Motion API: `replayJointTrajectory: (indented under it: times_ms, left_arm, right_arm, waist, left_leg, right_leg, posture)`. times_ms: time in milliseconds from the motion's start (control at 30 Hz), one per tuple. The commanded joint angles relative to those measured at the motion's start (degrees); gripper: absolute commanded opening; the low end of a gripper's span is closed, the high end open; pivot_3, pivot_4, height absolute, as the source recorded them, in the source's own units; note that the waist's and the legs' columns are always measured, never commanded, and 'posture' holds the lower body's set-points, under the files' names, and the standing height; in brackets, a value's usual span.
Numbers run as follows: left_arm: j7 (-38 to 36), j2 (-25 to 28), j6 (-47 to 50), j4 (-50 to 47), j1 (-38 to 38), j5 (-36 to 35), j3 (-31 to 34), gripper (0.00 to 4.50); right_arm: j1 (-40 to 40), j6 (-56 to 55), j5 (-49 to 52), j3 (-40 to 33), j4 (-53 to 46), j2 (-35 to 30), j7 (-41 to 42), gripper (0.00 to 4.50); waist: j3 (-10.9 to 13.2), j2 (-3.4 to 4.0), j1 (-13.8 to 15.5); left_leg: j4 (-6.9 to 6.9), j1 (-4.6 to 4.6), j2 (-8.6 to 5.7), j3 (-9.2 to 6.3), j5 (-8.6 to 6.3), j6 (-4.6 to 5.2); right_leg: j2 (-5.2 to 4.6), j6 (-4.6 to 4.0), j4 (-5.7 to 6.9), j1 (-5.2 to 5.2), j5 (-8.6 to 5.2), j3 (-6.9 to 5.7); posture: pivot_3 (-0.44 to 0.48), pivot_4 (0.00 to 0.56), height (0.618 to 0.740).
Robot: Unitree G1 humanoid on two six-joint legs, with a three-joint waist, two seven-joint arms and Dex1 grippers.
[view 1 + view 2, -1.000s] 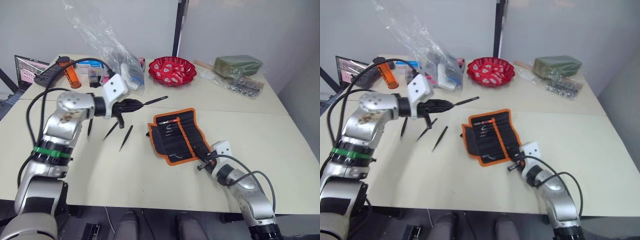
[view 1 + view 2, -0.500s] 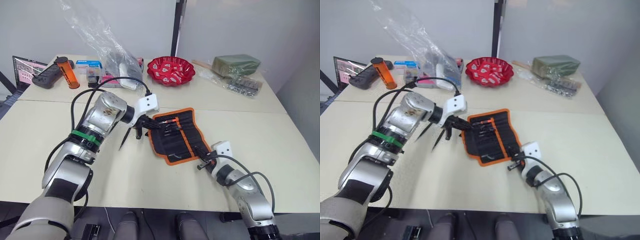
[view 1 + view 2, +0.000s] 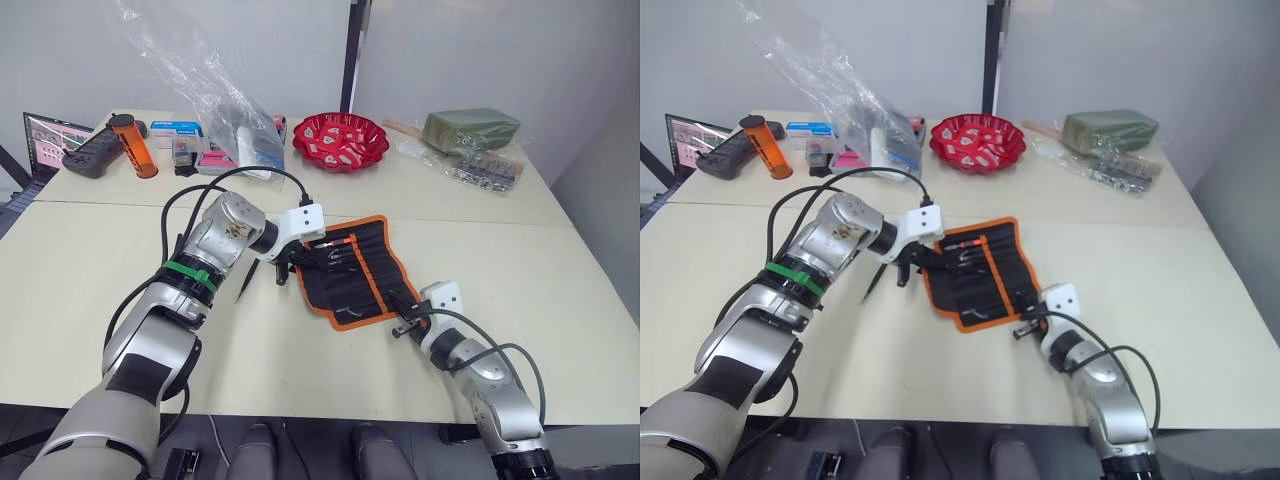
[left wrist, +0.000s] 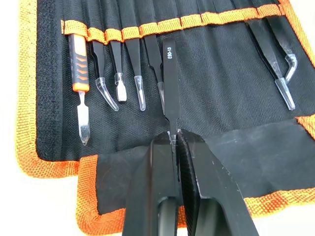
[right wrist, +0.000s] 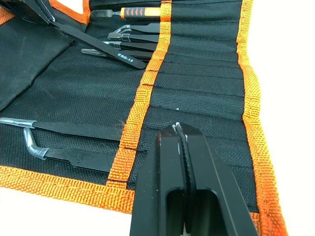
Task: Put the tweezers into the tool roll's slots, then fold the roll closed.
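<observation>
My left gripper [image 4: 174, 140] is clamped on one pair of tweezers [image 4: 171, 83], whose long axis runs straight ahead to 12 o'clock, its end resting just before the orange band of slots [image 4: 162, 25]. The tool roll [image 3: 350, 268] lies open on the table [image 3: 520, 270]. It already holds an orange-handled tool [image 4: 78, 66], several tweezers beside it and one straight and one bent one [image 4: 278, 64] at 2 o'clock. My right gripper [image 5: 183, 135] has its fingers together, holding nothing, over the roll's near edge. One loose pair [image 3: 246, 281] lies at 9 o'clock of the roll.
</observation>
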Motion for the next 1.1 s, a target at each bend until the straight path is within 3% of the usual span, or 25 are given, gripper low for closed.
replayJointTrajectory:
  times_ms: [33,633,1100]
  left_arm:
    - [0.13,-0.93,-0.33,-0.02,-1.57,0.45,0.75,0.02]
    - [6.47,-12.37,-1.06,13.23,-4.85,0.62,3.07,0.02]
    - [10.21,-17.04,-12.34,23.81,-6.31,5.12,2.77,0.02]
  right_arm:
    - [0.34,1.11,-0.47,0.25,0.76,0.04,0.01,0.0]
    - [1.08,1.4,-0.89,1.43,0.49,0.98,-0.32,0.0]
    - [0.75,1.54,-1.24,1.97,0.56,1.31,-0.18,0.0]
  waist:
    - [0.0,0.0,0.01]
    - [0.0,0.0,0.1]
    - [0.0,0.0,0.12]
  left_leg:
    - [0.0,0.0,0.0,0.0,0.0,0.0]
    - [0.03,-0.01,-0.02,-0.02,0.0,0.0]
    - [0.05,0.02,-0.04,-0.05,0.0,0.0]
  right_leg:
    - [0.0,0.0,0.0,0.0,0.0,0.0]
    - [0.0,0.04,0.0,0.03,0.01,-0.01]
    - [0.0,0.05,0.01,0.08,0.01,-0.01]
  posture:
    - [0.0,0.15,0.74]
    - [0.0,0.15,0.74]
    - [0.0,0.15,0.74]
